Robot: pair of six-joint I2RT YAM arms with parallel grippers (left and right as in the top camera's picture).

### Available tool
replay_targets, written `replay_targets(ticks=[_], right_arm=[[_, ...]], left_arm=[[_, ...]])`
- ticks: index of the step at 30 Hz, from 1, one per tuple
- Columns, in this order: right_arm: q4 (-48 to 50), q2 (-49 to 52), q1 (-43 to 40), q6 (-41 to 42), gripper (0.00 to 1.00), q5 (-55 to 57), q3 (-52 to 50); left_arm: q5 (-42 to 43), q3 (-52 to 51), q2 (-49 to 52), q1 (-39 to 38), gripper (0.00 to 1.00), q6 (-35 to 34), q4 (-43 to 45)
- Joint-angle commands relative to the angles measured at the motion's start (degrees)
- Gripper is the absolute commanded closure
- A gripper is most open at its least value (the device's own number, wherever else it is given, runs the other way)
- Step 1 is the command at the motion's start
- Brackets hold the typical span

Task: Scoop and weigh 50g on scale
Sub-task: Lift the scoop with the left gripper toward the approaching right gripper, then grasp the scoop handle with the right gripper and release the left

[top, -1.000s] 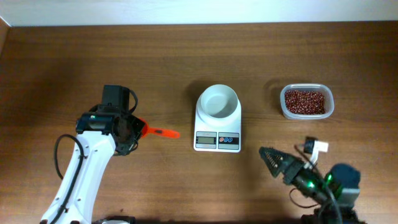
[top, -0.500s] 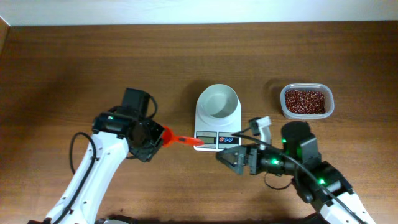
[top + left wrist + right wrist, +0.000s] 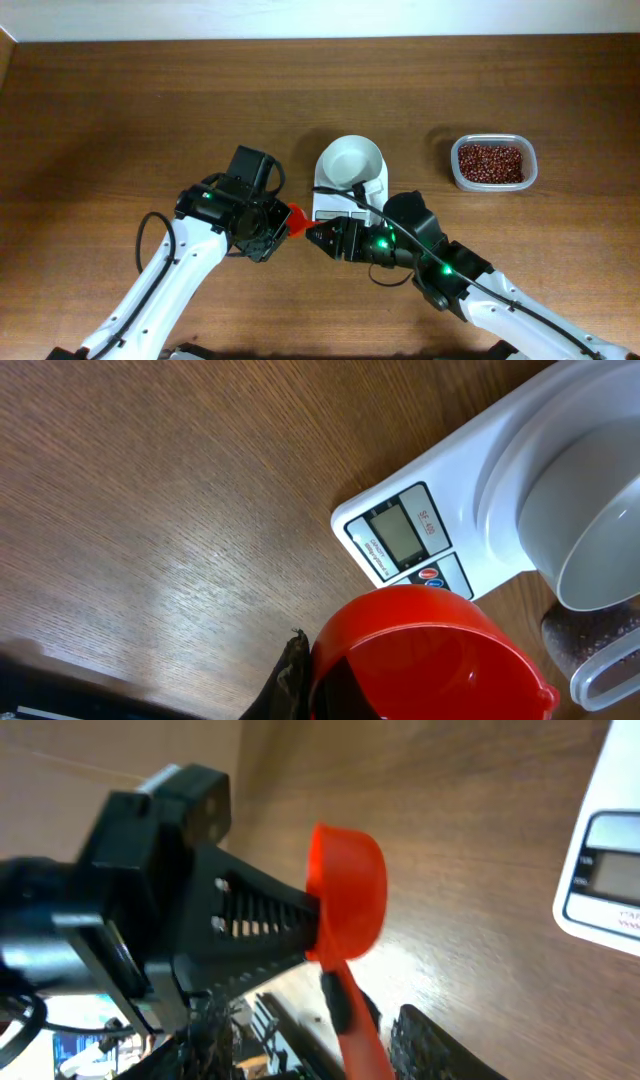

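Observation:
A red scoop [image 3: 296, 219] hangs just left of the scale's front, and my left gripper [image 3: 281, 223] is shut on its cup end. In the left wrist view the empty cup [image 3: 430, 655] fills the bottom, beside one dark finger [image 3: 292, 678]. My right gripper [image 3: 316, 236] faces it from the right. In the right wrist view the scoop's handle [image 3: 352, 1015] runs down between my right gripper's [image 3: 380, 1012] fingers; the jaws are partly open, with a gap on one side. The white scale [image 3: 349, 215] carries an empty white bowl [image 3: 350, 163]; its display [image 3: 398, 536] shows.
A clear tub of red beans [image 3: 491, 163] stands on the wooden table to the right of the scale. Both arms crowd the space in front of the scale, and the right arm's cable loops over the scale's front.
My left arm has carried the scoop rightward to the scale's front. The right arm has swung in from the lower right to the handle, its jaws narrowing around it.

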Motion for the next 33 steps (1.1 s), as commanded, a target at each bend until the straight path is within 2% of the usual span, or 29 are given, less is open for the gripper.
replay_targets(ticks=[1,15,25,33], right_arm=[[1.01,0.13,0.31,0.72,0.48,2.25,0.68],[1.18,0.13,0.31,0.72,0.81,2.6,0.68],[1.18,0.13,0.31,0.72,0.85,2.58,0.68],[1.16,0.13,0.31,0.72,0.96,0.81,0.68]], left_arm=[[0.42,0.11,-0.39,-0.2,1.0,-0.28,-0.81],[1.73,0.11,-0.39,-0.35,1.0,2.32,-2.05],[1.7,0.11,-0.39,-0.35,1.0,5.84,-2.43],[1.68,0.11,-0.37,-0.35,1.0,5.99,-2.01]])
